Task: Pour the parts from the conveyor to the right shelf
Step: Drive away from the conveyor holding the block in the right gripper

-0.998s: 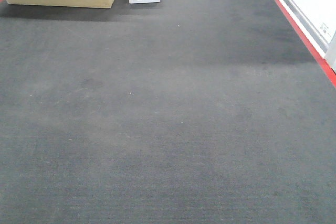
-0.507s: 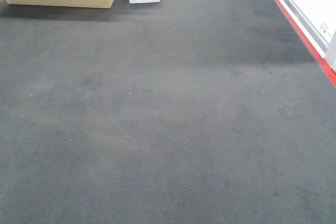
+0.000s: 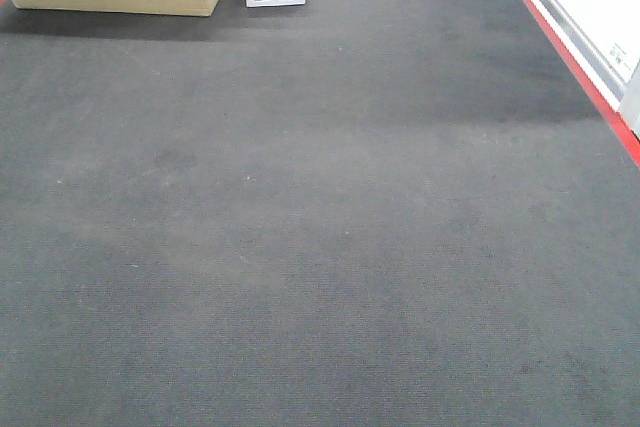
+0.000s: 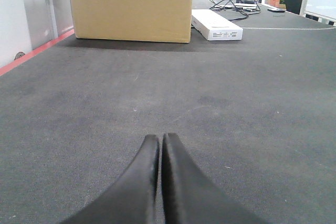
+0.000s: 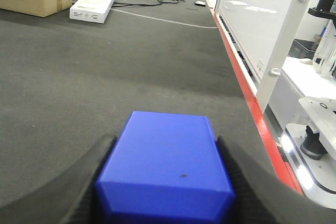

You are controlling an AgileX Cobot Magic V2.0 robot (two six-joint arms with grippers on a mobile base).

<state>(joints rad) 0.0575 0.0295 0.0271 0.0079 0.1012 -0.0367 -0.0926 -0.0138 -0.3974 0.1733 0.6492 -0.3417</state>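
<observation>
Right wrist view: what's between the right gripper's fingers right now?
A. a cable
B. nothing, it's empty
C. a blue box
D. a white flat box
C: the dark fingers of the right gripper flank both sides of the blue box, while the white box lies far off on the carpet.

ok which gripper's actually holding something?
The right gripper: it is clamped on a blue box. The left gripper is shut with nothing between its jaws.
</observation>
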